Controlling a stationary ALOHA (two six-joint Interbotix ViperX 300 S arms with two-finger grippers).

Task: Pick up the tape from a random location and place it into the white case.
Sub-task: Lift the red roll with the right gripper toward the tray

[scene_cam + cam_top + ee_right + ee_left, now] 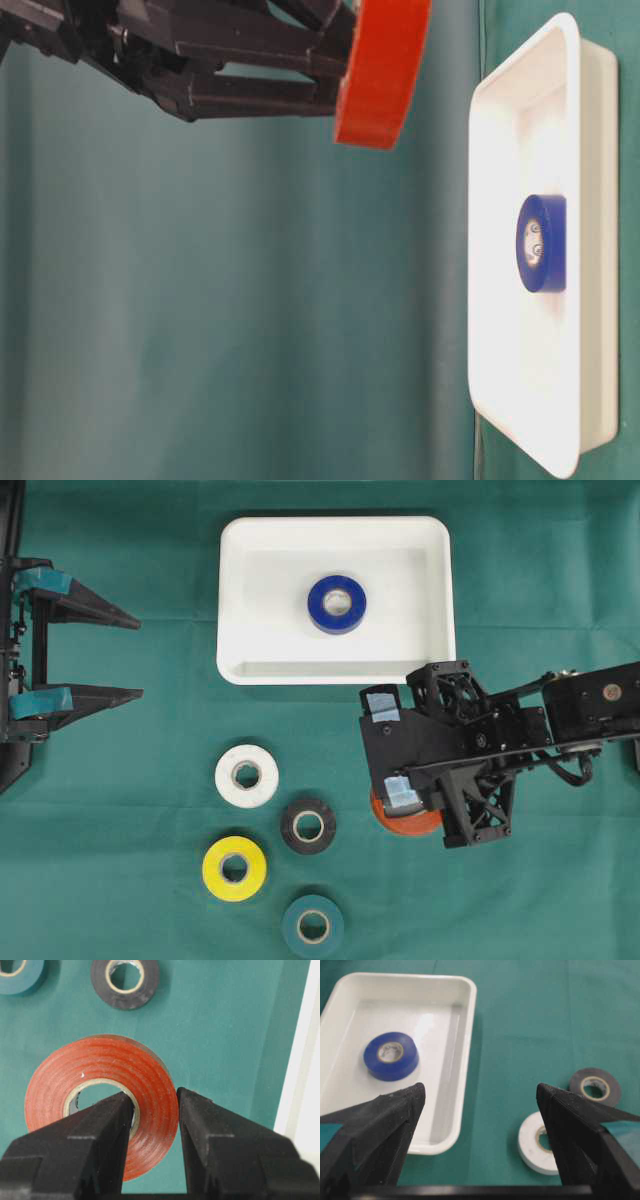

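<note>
At the left edge of the overhead view the left tool [138,658] is parked with its fingers wide apart and nothing between them, well clear of everything else. Right of it, in the lower middle, four rolls are left on the green worktop [120,880]: a white roll [247,775], a yellow roll [234,868], a black roll [308,826] and a teal roll [313,926]. Above them the white case [236,600] is seen with a blue roll [336,604] already lying flat in its middle, so one placement looks done. Further right, below the case's lower right corner, the right tool [154,1105] is clamped on the red tape [102,1102], one finger through the core and one outside the wall. The tape is shown lifted off the cloth in the table-level view. The carry over the raised rim is judged still to be made; bare floor is left around the blue roll.
</note>
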